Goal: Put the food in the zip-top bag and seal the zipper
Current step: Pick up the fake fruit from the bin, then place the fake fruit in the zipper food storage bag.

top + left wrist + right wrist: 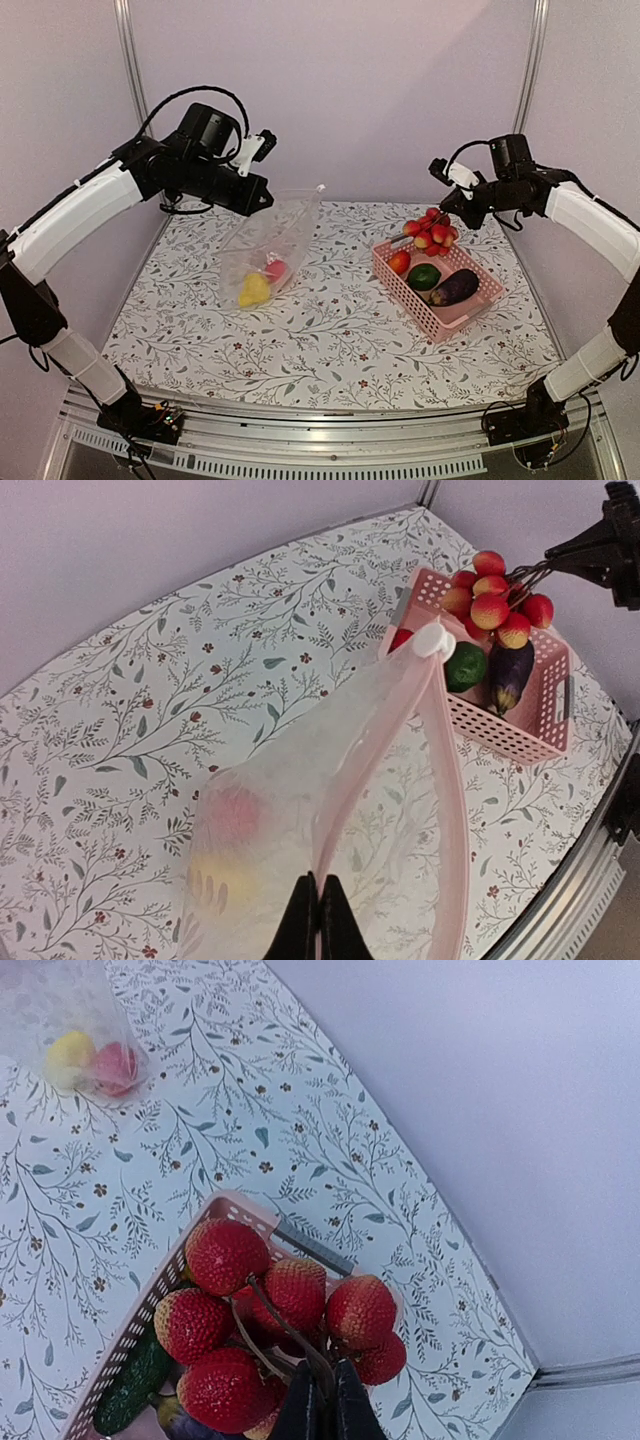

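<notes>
My left gripper [262, 197] is shut on the mouth edge of the clear zip-top bag [268, 248] and holds it up off the table; the wrist view shows the pinched edge [318, 905], the pink zipper strip [455, 810] and its white slider [433, 640]. A yellow pepper [254, 291] and a red fruit [275, 269] lie in the bag's bottom. My right gripper [447, 209] is shut on the stem of a bunch of red fruits [430, 231], held above the pink basket [431, 318]; the wrist view shows the bunch [275, 1330].
The basket also holds a red fruit [400, 262], a dark green avocado [424, 277] and a dark purple eggplant [455, 288]. Metal frame posts [130, 55] stand at the back corners. The table's front rail [330, 420] runs along the near edge.
</notes>
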You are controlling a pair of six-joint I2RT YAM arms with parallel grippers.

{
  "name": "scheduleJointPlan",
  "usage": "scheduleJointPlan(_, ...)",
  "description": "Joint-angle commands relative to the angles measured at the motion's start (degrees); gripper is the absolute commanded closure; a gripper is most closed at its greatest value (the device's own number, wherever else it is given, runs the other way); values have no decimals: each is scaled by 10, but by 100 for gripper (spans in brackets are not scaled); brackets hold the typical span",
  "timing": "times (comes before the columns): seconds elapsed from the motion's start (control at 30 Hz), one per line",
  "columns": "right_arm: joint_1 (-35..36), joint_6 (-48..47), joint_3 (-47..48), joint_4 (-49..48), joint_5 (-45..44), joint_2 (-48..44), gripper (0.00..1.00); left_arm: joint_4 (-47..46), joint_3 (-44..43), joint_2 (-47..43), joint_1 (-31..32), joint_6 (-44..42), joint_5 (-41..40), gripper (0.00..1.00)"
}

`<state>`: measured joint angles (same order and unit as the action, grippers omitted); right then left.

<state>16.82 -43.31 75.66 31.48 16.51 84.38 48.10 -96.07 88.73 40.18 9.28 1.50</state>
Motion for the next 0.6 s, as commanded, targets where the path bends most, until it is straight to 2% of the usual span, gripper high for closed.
scheduleJointPlan(0.0, 26, 34, 103, 65, 63, -56, 100, -22, -14, 15, 10, 4, 19, 100)
scheduleJointPlan(0.33, 86, 101, 360, 158, 212, -28, 100, -59, -94, 89, 69, 30, 53, 100)
scheduleJointPlan(0.57, 96, 172, 438, 147, 350, 10, 100, -107, -103, 101, 76, 65, 88, 100)
